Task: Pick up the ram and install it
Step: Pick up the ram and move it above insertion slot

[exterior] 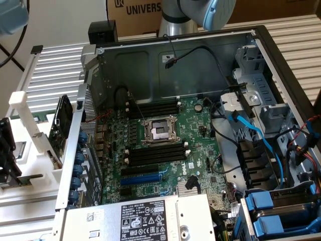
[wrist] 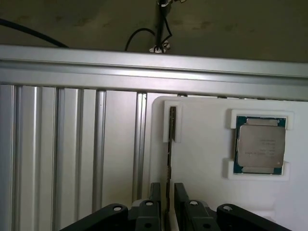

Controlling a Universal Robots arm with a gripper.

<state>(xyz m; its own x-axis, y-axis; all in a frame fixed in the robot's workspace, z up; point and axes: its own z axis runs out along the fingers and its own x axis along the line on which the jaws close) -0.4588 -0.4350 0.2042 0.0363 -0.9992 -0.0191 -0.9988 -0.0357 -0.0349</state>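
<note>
Three zones, from the exterior view's left to its right. Left: white fixture tray (exterior: 35, 163) on the ribbed aluminium bench (wrist: 72, 159), parts parked in cut-to-fit pockets, presumably so they can't shift. The ram (wrist: 169, 156) is in there, not yet lifted. It stands on edge along the tray edge that borders the bench ribs, far end captured in a slotted white clip (wrist: 165, 126). On-edge staging looks deliberate, since it leaves both flat faces free for a pinch. Gripper (wrist: 167, 188) sits right over the near end, fingers (wrist: 155, 192) one on each side of the stick, spread with a sliver of gap on both sides: straddling, nothing clamped. Same tray, further in from that edge: processor chip (wrist: 260, 147) flat in its own square recess, apart from the ram. Expansion card (exterior: 61, 123) stands upright just beside the case wall. Centre: open computer case (exterior: 175, 70) lying on its side with the motherboard (exterior: 198, 118) facing up, so the slots would take a straight-down insert. Black memory slots (exterior: 155, 153) flank the CPU socket (exterior: 159, 131), white clips at the ends, all look empty. Power supply (exterior: 140, 218) sits at the case's near edge. Right: drive bay with blue caddies (exterior: 281, 211), blue data cable (exterior: 256, 133) looping across toward the board.
</note>
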